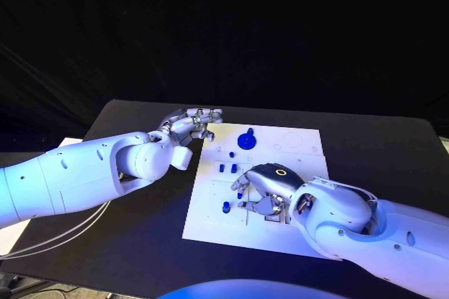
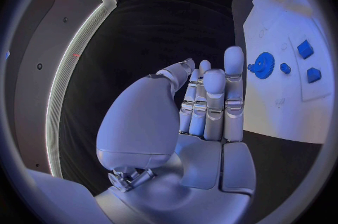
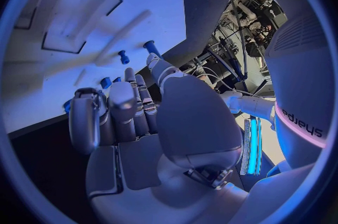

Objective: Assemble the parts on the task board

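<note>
The white task board [image 1: 281, 150] lies in the middle of the black table. A blue gear [image 1: 246, 141] sits near its far left part, with small blue parts [image 1: 228, 169] just nearer on the left side. My left hand [image 1: 192, 125] hovers at the board's far left corner, fingers stretched out and holding nothing; the left wrist view shows this hand [image 2: 204, 106] beside the gear [image 2: 265, 64] and two blue blocks [image 2: 305, 48]. My right hand [image 1: 266, 185] is palm-down over the board's middle, fingers curled toward it. Blue pegs [image 3: 151, 46] stand just past the fingertips [image 3: 84, 117]; whether any is pinched is hidden.
Bare black table [image 1: 122, 247] surrounds the board on all sides. A rectangular recess [image 3: 78, 10] in the board lies just nearer than my right hand. White cables [image 1: 56, 237] trail under my left arm at the table's left edge.
</note>
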`<state>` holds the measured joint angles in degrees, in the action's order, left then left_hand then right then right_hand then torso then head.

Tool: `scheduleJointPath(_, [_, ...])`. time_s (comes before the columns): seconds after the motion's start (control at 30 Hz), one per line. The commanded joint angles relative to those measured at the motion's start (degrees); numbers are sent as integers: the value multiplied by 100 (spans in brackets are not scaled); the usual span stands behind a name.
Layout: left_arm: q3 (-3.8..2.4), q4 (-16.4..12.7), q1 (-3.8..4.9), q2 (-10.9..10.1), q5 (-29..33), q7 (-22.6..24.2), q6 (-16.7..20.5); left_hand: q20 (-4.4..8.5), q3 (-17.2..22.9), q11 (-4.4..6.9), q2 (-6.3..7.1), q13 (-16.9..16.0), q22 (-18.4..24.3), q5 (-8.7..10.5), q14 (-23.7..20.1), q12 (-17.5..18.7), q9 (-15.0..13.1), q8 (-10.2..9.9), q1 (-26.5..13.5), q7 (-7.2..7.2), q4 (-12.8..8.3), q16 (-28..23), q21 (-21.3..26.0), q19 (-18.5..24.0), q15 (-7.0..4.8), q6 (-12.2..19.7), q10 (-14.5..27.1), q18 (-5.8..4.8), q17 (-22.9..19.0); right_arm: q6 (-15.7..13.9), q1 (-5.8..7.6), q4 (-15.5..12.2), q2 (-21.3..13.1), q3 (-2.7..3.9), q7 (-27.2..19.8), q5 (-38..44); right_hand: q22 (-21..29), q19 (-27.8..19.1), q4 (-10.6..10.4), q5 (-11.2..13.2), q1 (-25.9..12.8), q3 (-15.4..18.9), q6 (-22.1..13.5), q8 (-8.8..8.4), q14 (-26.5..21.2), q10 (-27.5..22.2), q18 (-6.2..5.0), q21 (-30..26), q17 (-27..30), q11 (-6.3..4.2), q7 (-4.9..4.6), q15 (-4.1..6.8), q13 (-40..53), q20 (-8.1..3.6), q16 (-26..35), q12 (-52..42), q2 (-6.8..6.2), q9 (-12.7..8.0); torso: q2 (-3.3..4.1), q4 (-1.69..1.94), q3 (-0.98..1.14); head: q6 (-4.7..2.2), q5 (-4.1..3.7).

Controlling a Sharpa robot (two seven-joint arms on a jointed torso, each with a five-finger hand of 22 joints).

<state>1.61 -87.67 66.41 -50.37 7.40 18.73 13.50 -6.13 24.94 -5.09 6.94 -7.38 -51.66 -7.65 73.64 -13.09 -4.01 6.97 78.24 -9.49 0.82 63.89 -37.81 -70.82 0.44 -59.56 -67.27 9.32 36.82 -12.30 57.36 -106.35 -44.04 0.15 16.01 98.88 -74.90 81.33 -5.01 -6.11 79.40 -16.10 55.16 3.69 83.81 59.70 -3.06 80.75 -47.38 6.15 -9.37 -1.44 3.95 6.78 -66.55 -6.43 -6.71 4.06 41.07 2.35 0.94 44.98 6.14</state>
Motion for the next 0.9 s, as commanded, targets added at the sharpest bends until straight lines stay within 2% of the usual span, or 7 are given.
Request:
scheduleJointPath(0.03, [-4, -8, 2, 5, 17, 21, -114, 2, -33, 4, -64, -5, 5, 11, -45, -34, 7, 27, 7, -20, -9, -31, 17, 25, -12, 31, 46, 68, -5, -759, 100, -212, -340, 50, -159, -594, -169, 7, -32, -72, 16, 44, 120, 51, -29, 288, -49, -21, 15, -38, 1, 45, 17, -10, 22, -149, 24, 15, -11, -9, -5, -43, -94])
scheduleJointPath(0.17, [-4, -2, 2, 6, 17, 22, -115, 2, -33, 4, -64, -5, 5, 11, -45, -34, 7, 27, 7, -20, -9, -31, 17, 25, -12, 31, 46, 68, -5, -870, 242, -466, -931, 90, -15, -1310, -399, 163, -140, -292, -75, 88, 265, 86, 41, 987, 11, 147, -244, -138, -12, 134, 124, -38, -150, -456, -13, 26, -32, -58, -17, -96, -215])
scheduleJointPath(0.4, [2, -25, -3, 12, 17, 22, -121, 2, -33, 4, -64, -5, 5, 11, -45, -34, 7, 27, 7, -20, -9, -31, 17, 25, -12, 31, 46, 68, -5, -622, 304, -760, -1822, 91, 765, -1839, -1082, 599, -652, -839, -701, 687, 454, 238, 223, 2148, 189, 638, -1131, -440, 260, 389, 932, -284, -761, -1455, -197, 62, -47, -157, -35, -183, -462])
scheduleJointPath(0.43, [3, -29, -5, 14, 17, 21, -122, 2, -33, 4, -64, -5, 5, 11, -45, -34, 7, 27, 7, -20, -9, -31, 17, 25, -12, 31, 46, 68, -5, -602, 299, -791, -1904, 83, 862, -1835, -1117, 620, -698, -929, -711, 780, 479, 273, 238, 2149, 198, 664, -1249, -467, 296, 420, 1289, -320, -843, -1778, -196, 75, -50, -169, -36, -194, -497])
scheduleJointPath(0.5, [7, -40, -11, 19, 17, 21, -125, 2, -33, 4, -64, -5, 5, 11, -45, -34, 7, 27, 7, -20, -9, -31, 17, 25, -12, 31, 46, 68, -5, -550, 269, -873, -2091, 58, 1126, -1779, -1171, 645, -958, -1039, -688, 1248, 508, 439, 263, 1969, 211, 702, -1696, -549, 373, 414, 3745, -390, -1158, -3940, -132, 160, -56, -192, -38, -207, -559])
scheduleJointPath(0.67, [10, -64, -21, 26, 17, 23, -132, 2, -33, 4, -64, -5, 5, 11, -45, -34, 7, 27, 7, -20, -9, -31, 17, 25, -12, 31, 46, 68, -5, -452, 177, -1025, -2331, 16, 1648, -1563, -1244, 688, -1152, -1156, -654, 1661, 543, 695, 317, 2004, 229, 749, -2318, -522, 375, 450, 5873, -368, -1486, -5732, 157, 388, -68, -236, -44, -229, -616])
scheduleJointPath(0.9, [12, -68, -33, 31, 17, 23, -144, 1, -42, 3, -67, -7, 17, 11, -49, -44, 7, 31, 3, -21, -8, -33, 34, 29, -11, 32, 54, 70, -14, -299, 61, -1057, -2340, -10, 2076, -1241, -1236, 681, -1161, -1151, -760, 1978, 469, 802, 344, 2048, 227, 742, -2567, -517, 370, 447, 6393, -354, -1612, -6116, 215, 540, -76, -223, -48, -220, -676])
